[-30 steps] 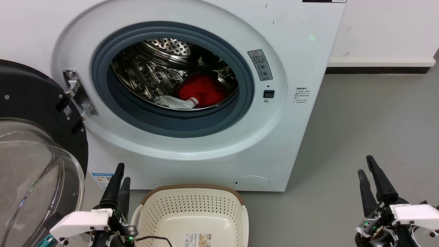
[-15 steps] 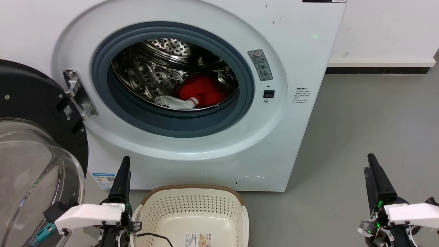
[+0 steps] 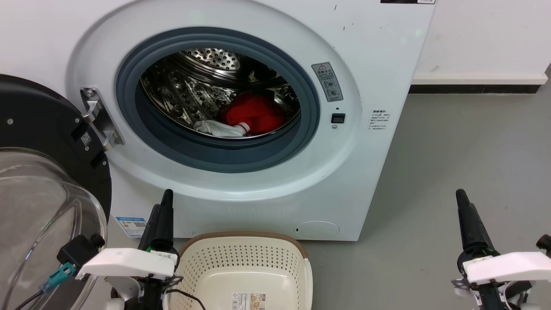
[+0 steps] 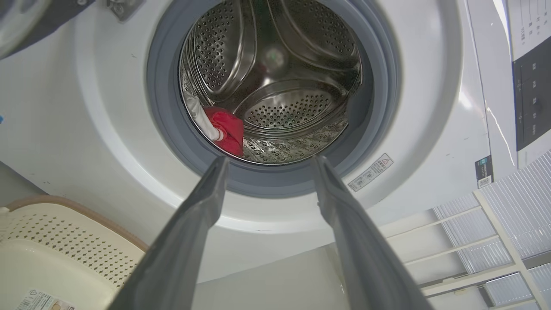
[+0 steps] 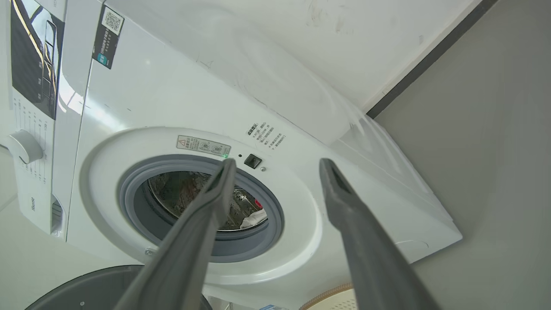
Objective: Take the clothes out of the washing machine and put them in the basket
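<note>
Left gripper (image 4: 270, 160) and right gripper (image 5: 275, 160), fingers spread and empty, flank the basket (image 3: 245, 236). Beyond, the clothes (image 3: 254, 114) lie low in the washer (image 3: 366, 64) drum. Risk: a reaching arm may clip the seal (image 3: 215, 160) or the door (image 3: 38, 125).

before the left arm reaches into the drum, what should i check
1. Door open, clear of the porthole: ok.
2. Clothes in reach near the front of the drum: ok.
3. Basket below the opening, no clothes in it: ok.
4. Left gripper open, holding nothing: ok.
5. Right gripper open, off to the side: ok.
6. More garments hidden under the red one: cannot tell.
</note>
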`<state>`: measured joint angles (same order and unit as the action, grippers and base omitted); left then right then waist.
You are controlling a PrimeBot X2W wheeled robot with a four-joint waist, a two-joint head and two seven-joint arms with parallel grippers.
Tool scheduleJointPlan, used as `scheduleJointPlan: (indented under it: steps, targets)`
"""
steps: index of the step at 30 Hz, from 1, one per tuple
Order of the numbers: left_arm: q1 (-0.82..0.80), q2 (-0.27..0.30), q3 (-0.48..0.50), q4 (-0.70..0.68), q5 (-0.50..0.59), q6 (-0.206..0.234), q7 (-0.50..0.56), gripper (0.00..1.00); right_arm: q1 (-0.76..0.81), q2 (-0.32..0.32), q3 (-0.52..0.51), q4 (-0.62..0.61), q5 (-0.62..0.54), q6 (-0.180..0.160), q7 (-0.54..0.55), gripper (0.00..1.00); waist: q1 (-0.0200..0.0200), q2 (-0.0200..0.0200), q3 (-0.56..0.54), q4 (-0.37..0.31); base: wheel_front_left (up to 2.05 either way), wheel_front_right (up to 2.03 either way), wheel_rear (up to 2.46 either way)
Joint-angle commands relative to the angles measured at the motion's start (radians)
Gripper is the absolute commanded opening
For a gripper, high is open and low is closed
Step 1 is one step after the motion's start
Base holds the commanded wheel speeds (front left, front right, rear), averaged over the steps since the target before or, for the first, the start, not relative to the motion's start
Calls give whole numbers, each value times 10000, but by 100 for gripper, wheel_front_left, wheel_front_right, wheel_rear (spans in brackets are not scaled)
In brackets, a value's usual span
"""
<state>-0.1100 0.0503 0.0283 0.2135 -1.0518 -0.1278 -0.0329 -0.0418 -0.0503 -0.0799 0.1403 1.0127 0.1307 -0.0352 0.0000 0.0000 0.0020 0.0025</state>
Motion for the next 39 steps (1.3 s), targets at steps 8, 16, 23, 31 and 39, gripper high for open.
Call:
scheduleJointPlan:
  steps: [8,16,23,31,39]
  targets:
    - [-357,49,-125,-171,1804,-4,-369,100,90,-11,65,-294,-2055,1,-350,100,0,0,-10,4,0,0,0]
    - [-361,79,-236,-188,3172,44,-631,100,175,-10,99,-288,-3424,1,-602,100,0,0,-27,1,0,0,0]
    - [-341,144,-378,-127,4208,153,-842,100,254,-9,104,-316,-4554,1,-690,100,0,0,-63,-16,0,0,0]
    - [-316,276,-537,-13,5271,315,-1072,100,326,-8,132,-389,-5738,1,-789,100,0,0,-76,-62,0,0,0]
    - [-327,360,-715,69,6080,454,-1247,100,393,-6,156,-431,-6640,1,-883,100,0,0,-76,-79,0,0,0]
